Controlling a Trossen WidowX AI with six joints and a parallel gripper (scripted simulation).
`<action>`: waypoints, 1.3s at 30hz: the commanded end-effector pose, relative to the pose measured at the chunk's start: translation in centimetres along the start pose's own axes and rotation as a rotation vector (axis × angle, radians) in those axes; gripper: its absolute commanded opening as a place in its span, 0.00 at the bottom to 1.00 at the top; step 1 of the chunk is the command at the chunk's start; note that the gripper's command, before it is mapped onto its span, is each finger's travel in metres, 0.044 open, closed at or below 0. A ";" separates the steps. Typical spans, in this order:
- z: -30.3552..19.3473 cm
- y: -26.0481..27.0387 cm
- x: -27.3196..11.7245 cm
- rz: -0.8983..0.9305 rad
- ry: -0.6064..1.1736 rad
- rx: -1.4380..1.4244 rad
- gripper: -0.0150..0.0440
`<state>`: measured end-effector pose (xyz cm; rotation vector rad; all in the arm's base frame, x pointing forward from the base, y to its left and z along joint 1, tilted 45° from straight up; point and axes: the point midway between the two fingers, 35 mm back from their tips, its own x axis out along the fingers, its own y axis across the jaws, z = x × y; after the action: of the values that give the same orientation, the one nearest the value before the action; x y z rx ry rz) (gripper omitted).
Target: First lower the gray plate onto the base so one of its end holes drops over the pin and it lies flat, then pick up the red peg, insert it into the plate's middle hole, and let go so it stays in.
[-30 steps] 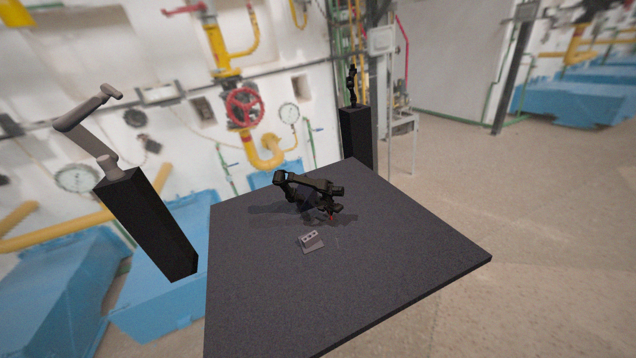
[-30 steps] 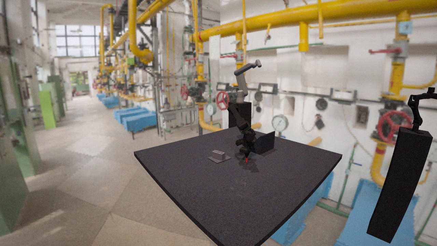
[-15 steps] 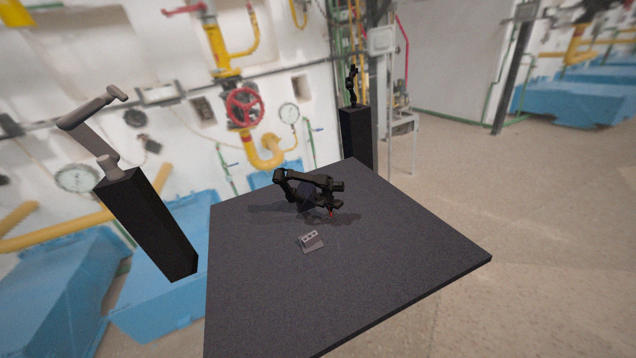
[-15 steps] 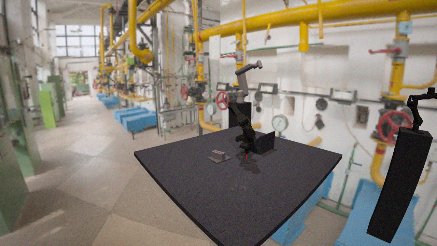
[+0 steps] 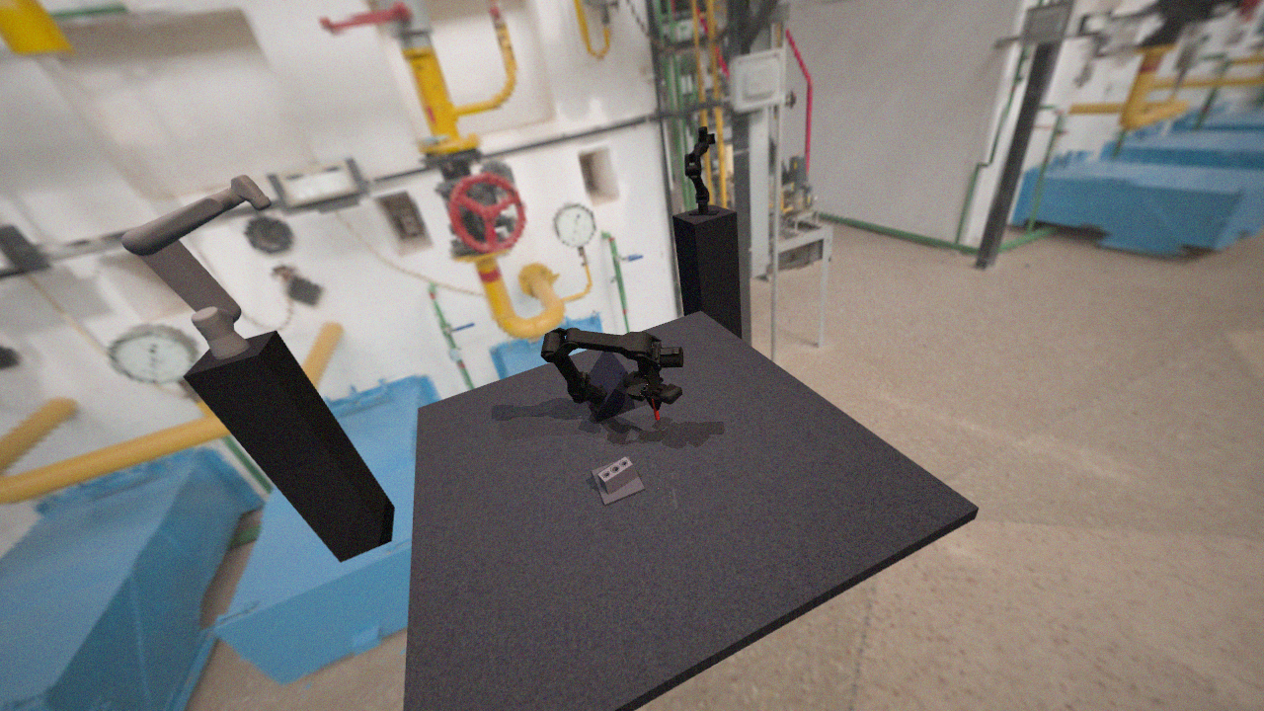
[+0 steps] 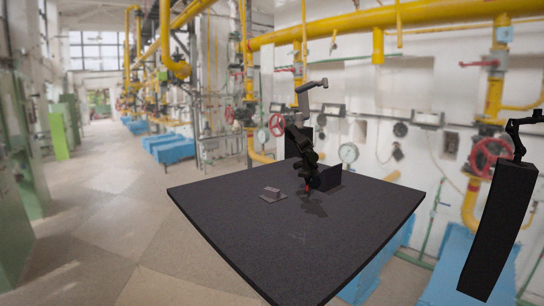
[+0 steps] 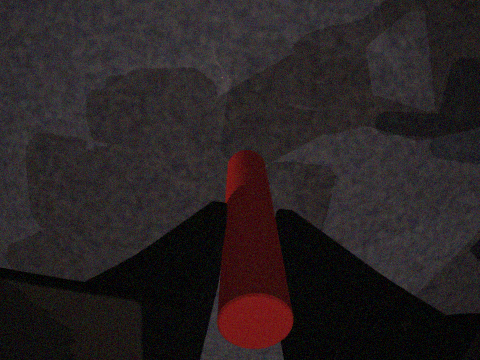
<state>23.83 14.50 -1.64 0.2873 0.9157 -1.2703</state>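
Observation:
The red peg stands upright between the fingers of my gripper, which is shut on it. In the wrist view both black fingers touch the peg's sides, and its round top shows near the camera. The gray plate, a block with three holes in its top, lies flat on the square base. The base's pin cannot be made out. The gripper is behind the plate in the top view and to its right in the exterior view.
A dark upright panel stands on the table beside the arm. A grey arm and another black arm stand on black pedestals off the table.

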 end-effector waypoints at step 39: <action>10.4 2.4 -0.5 0.011 0.019 -0.012 0.25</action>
<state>29.75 9.38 3.65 0.2928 0.9424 -1.2616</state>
